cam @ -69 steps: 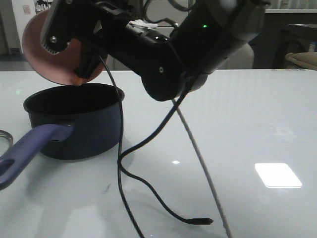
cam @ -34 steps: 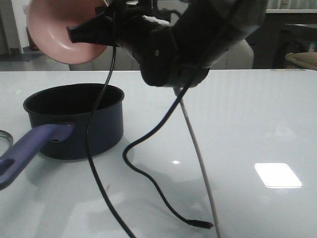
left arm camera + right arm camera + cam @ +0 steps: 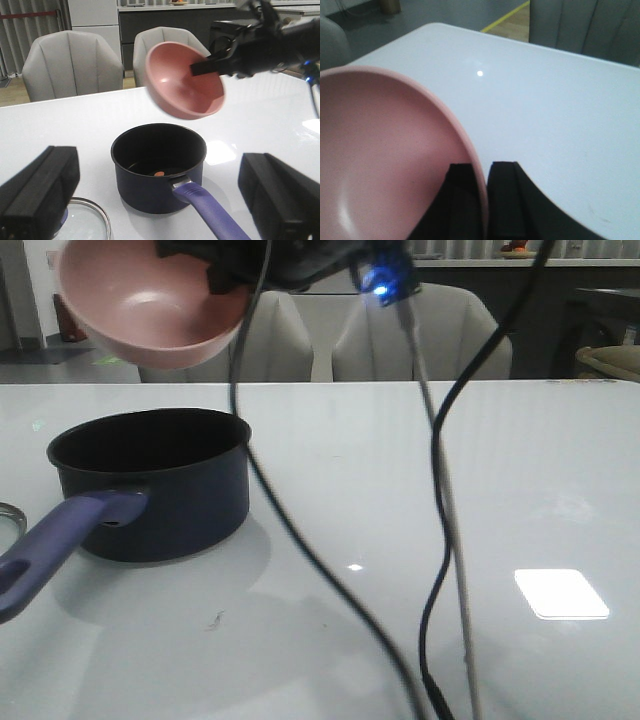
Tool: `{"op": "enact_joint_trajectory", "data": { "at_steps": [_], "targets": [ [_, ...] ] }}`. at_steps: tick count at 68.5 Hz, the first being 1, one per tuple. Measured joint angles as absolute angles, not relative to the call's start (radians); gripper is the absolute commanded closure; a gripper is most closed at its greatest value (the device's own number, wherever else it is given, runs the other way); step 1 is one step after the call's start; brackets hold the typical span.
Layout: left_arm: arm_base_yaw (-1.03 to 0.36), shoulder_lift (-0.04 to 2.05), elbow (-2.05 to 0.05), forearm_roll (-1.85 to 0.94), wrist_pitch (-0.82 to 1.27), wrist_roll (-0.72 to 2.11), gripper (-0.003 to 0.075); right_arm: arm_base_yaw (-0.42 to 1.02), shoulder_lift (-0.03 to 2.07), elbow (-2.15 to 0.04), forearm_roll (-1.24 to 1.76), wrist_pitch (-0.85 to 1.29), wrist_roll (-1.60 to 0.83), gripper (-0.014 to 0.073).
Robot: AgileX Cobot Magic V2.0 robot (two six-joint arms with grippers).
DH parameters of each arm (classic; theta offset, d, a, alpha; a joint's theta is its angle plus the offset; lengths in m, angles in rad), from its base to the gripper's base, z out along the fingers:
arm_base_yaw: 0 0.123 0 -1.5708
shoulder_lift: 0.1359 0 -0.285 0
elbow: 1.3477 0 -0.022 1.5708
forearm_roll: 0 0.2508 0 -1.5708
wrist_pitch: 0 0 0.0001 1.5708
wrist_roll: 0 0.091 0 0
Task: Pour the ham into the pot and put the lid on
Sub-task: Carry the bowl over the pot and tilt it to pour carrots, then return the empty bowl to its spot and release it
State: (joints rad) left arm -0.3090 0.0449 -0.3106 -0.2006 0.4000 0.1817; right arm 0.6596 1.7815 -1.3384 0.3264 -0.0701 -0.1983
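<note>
Nearest to me, my left gripper (image 3: 160,200) hangs with fingers (image 3: 37,192) spread wide, holding nothing. Just beyond it on the white table (image 3: 500,490) the lid (image 3: 87,225) lies flat at the near left, beside the pot (image 3: 150,485), whose purple handle (image 3: 60,540) points toward me. One orange piece of ham (image 3: 159,174) sits on the pot floor. Above and behind the pot, my right gripper (image 3: 482,200) pinches the rim of the pink bowl (image 3: 150,305), tilted, nothing visible inside.
</note>
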Motion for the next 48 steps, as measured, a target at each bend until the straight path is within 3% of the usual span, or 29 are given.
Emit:
{"op": "enact_joint_trajectory", "data": {
  "at_steps": [28,48],
  "targets": [
    [-0.309,0.045,-0.311,-0.201,0.4,0.182,0.0031,0.332,1.643,-1.306,0.313,0.471,-0.217,0.0459],
    [-0.309,0.045,-0.311,-0.201,0.4,0.182,0.0031,0.21,1.642,-1.062,0.339,0.452,-0.193,0.0459]
  ]
}}
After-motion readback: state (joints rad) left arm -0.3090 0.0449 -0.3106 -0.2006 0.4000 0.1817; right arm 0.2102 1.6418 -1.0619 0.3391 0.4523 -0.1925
